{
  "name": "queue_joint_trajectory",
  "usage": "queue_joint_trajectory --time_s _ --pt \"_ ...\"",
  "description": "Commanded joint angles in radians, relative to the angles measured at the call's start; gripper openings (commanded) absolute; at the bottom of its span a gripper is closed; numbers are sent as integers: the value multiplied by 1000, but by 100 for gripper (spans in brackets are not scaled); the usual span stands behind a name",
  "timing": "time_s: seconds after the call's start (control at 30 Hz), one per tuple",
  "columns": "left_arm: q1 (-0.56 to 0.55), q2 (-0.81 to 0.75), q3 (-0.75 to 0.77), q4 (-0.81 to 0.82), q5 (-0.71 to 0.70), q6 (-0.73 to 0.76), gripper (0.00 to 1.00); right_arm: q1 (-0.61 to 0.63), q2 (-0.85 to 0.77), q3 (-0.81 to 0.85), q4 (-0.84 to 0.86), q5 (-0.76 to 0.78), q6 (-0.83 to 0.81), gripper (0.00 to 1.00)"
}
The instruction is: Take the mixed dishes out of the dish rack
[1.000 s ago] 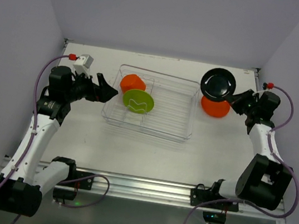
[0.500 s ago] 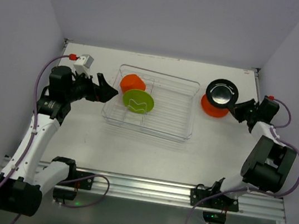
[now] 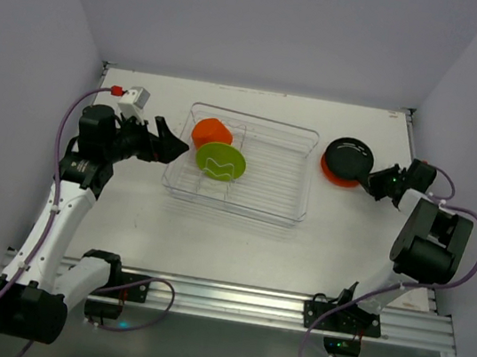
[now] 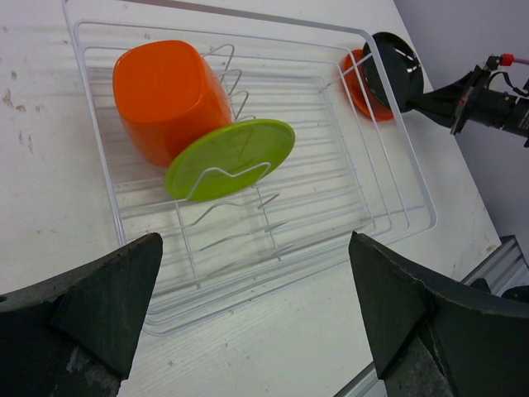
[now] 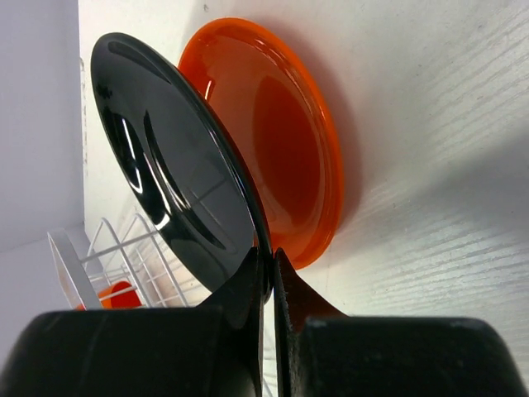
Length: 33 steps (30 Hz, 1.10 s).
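Your right claw [image 5: 264,277] is clamped on the rim of the glossy black plate [image 5: 173,165], which tilts over the orange plate [image 5: 293,141] lying on the bench [image 3: 212,237] just right of the dish rack [image 3: 277,189]. At the rack's left end, an orange faceted cup [image 4: 169,99] sits behind a leaning lime-green plate [image 4: 231,157]. Your left claw [image 3: 168,141] gapes wide, just left of the rack.
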Motion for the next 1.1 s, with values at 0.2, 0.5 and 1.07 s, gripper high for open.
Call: queue_joint_trajectory --time_s 0.2,0.5,1.07 --pt "-7 -3 2 34 28 1 100 -4 46 67 8 24 19 0" --pt "-7 -9 2 32 30 -2 100 -4 69 119 -72 39 5 0" --pt "-7 -10 7 32 28 -2 100 -3 103 189 -167 48 -15 11"
